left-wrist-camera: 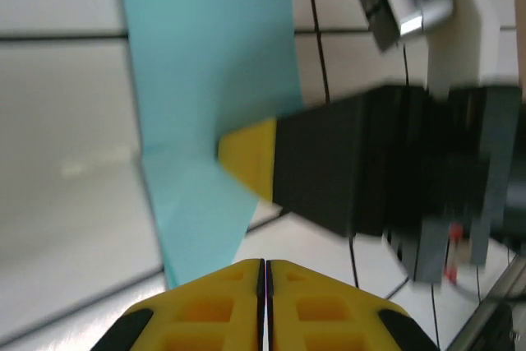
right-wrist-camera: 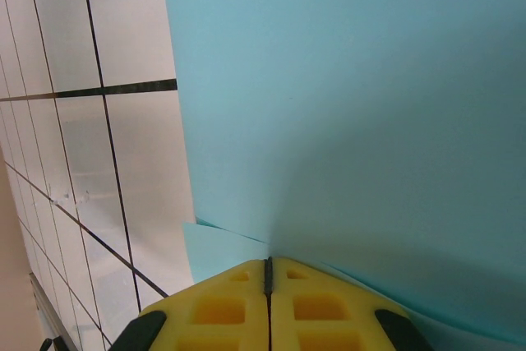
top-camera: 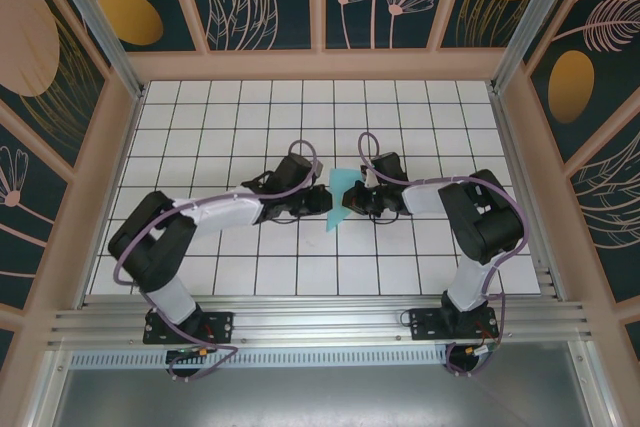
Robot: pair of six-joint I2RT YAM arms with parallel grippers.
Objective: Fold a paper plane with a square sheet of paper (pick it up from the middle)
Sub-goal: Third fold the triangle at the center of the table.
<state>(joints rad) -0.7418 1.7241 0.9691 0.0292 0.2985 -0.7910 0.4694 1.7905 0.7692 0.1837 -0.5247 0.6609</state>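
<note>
While pinching the square sheet of paper [top-camera: 337, 202] at mid-table in the right gripper [right-wrist-camera: 267, 261], with left gripper [left-wrist-camera: 265, 262] pressed together above the table beside its left edge, seems mid-fold; next calls for aligning edges, then creasing.

The right gripper [right-wrist-camera: 267, 273] sits at the bottom edge, its two yellow fingers [right-wrist-camera: 222, 310] pressed together with only a thin dark seam between them. They pinch the light teal sheet of paper [right-wrist-camera: 353, 104], which spreads up and to the right. A second layer's edge peeks out at lower left. The white gridded table [right-wrist-camera: 140, 162] lies to the left
</note>
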